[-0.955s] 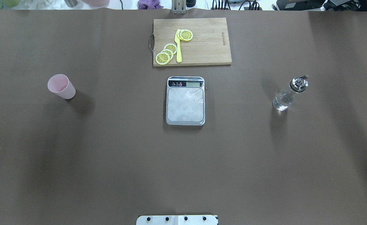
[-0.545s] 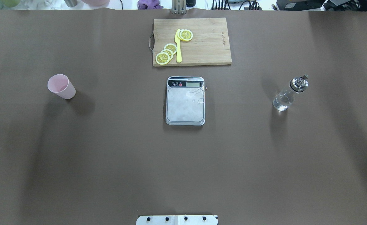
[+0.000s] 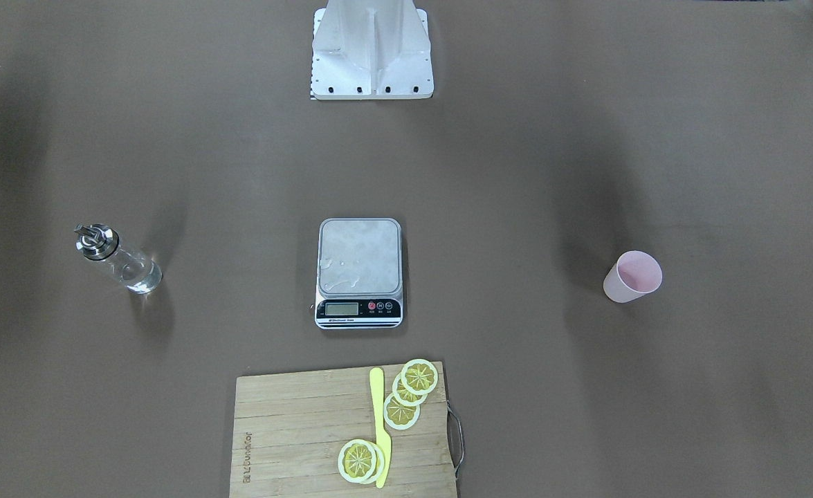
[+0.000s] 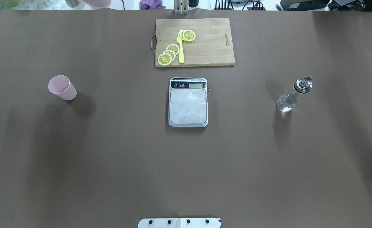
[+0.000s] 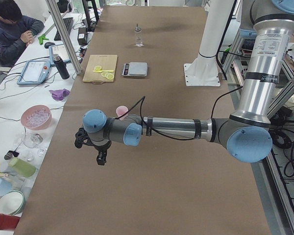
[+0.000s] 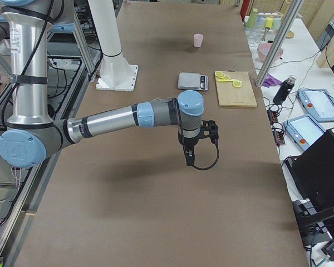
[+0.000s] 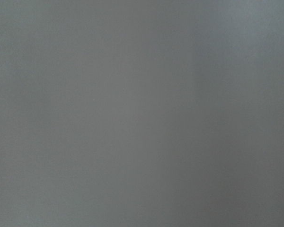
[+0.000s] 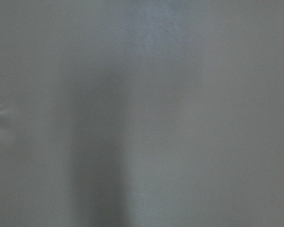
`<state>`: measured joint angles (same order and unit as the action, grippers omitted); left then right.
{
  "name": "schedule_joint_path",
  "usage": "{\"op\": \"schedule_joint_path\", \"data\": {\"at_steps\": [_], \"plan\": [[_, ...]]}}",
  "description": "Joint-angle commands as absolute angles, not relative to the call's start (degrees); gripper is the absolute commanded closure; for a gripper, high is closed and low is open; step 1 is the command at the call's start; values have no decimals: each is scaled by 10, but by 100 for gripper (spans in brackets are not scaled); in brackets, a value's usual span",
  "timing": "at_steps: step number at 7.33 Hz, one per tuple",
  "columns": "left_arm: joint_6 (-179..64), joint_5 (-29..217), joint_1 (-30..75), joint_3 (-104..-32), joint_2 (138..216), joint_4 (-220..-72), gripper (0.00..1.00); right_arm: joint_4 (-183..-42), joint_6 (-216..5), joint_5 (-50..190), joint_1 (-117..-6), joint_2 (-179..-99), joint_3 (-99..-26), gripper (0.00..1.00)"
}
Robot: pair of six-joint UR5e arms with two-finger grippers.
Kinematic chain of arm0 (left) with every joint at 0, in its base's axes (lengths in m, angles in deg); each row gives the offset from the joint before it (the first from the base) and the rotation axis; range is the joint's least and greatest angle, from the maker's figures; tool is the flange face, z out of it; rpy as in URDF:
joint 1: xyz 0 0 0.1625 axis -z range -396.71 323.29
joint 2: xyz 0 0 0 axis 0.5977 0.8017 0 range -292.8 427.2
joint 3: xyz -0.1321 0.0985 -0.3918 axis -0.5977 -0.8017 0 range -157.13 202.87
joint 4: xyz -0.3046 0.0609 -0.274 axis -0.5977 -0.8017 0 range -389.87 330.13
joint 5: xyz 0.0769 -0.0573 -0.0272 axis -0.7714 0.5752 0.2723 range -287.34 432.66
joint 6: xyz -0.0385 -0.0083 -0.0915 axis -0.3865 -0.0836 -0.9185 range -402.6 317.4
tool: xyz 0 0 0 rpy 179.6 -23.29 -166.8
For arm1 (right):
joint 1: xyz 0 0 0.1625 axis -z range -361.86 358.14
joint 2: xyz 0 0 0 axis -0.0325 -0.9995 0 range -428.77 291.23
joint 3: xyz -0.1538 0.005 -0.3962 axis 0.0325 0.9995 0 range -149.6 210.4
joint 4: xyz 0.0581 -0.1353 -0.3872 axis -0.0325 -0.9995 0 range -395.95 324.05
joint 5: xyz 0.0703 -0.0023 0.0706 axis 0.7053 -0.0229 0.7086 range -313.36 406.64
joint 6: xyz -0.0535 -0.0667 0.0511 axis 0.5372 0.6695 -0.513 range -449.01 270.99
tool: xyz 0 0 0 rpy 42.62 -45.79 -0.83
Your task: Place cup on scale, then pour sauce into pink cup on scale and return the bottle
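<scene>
Nothing is in hand: the cup, scale and bottle stand well apart in one row across the bench (image 4: 186, 177).
Nearest you, the left arm (image 5: 171, 128) and right arm (image 6: 106, 121) hang over bare bench; you cannot tell whether the left jaws or right jaws are spread or pressed together, as only the side views show them. Further out, the cup (image 4: 62, 87) stands upright on the robot's left. It looks light, thin and tapered, so take it around mid-wall with a gentle squeeze or it may buckle or pop upward. The scale (image 4: 186, 115) sits mid-bench with wet-looking streaks that could let the cup slide. On the right, the bottle (image 4: 292, 96) is smooth, breakable glass weighted by its sauce (image 4: 285, 104); grip the body below the collar. Farthest is the cutting board (image 4: 211, 41).
</scene>
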<state>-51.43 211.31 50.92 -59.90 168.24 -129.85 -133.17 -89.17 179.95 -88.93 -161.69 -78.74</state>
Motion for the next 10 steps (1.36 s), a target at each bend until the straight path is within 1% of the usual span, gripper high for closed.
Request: {"op": "schedule_joint_path", "data": {"at_steps": [1,3,5,6,7,8,10], "plan": [[-518,2117,508,-611,1691,-1318,1,-1289,-892,1802,-890,-1621,-782,0],[-518,2117,506,-610,1678,-1454,1,-1288,-892,1807,-890,-1622,-782,0],[-517,2147,498,-614,1670,-1512,1,-1288,-893,1807,-889,-1619,-784,0],[-520,2142,447,-629,1682,-1513,1,-1288,-893,1807,-889,-1620,-783,0],[-557,2140,429,-636,1681,-1515,1,-1288,-892,1807,-889,-1622,-782,0],[-581,2123,393,-662,1675,-1515,1,-1287,-892,1808,-889,-1622,-785,0],[-728,2049,303,-697,1663,-1516,2,-1288,-893,1808,-889,-1625,-784,0]]}}
